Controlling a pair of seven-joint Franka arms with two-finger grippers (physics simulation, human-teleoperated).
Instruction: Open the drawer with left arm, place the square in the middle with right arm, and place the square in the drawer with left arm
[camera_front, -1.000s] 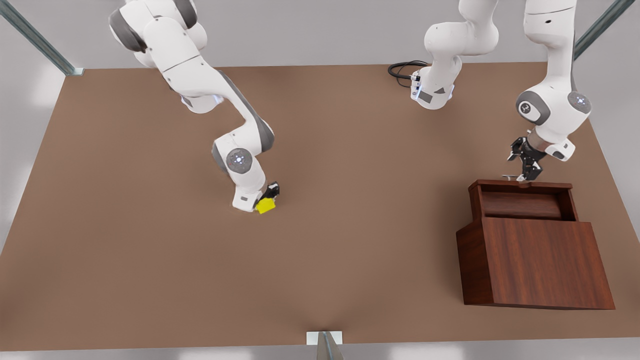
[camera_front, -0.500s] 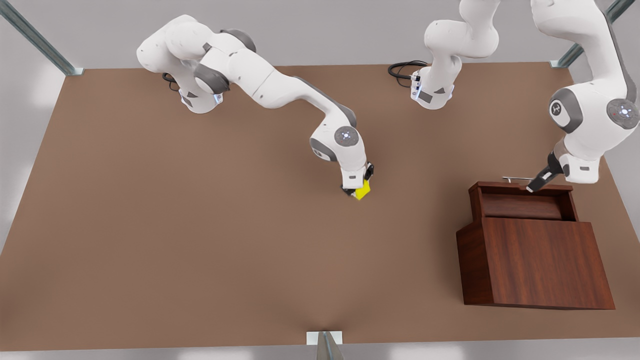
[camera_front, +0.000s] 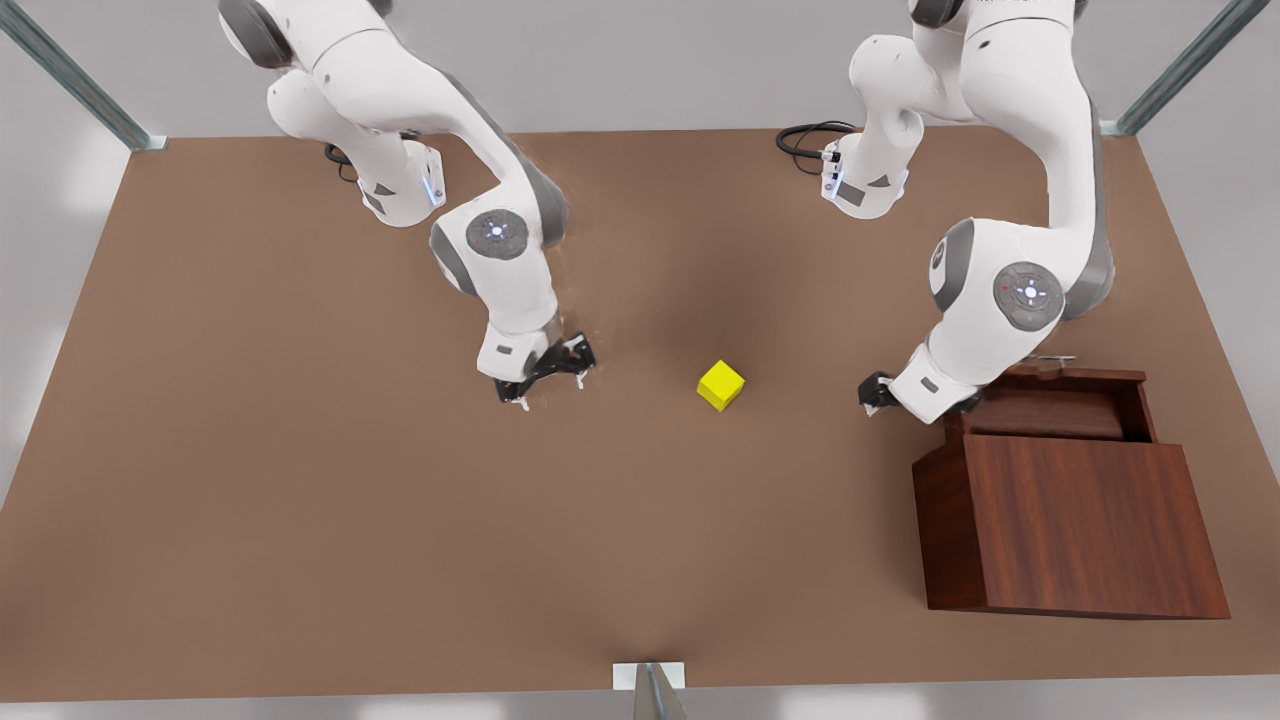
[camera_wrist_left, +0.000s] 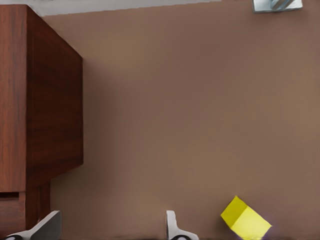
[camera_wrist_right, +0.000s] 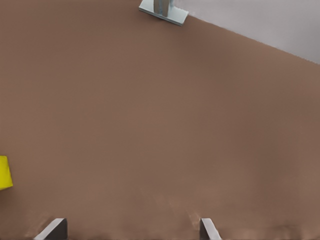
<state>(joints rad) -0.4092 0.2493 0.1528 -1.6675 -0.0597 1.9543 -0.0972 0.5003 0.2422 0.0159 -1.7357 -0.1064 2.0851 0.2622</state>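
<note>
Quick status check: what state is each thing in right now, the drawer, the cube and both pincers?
Drawer: pulled open, nothing seen inside.
Cube: free on the table mid-way between the arms, held by neither.
Left pincer: open, empty, beside the cabinet, on the cube's side.
Right pincer: open, empty, low over the table, apart from the cube.

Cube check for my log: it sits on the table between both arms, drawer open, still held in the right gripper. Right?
Not held. The front view shows the cube lying free on the table, the right gripper open beside it. The drawer is open, the left gripper near it.
</note>
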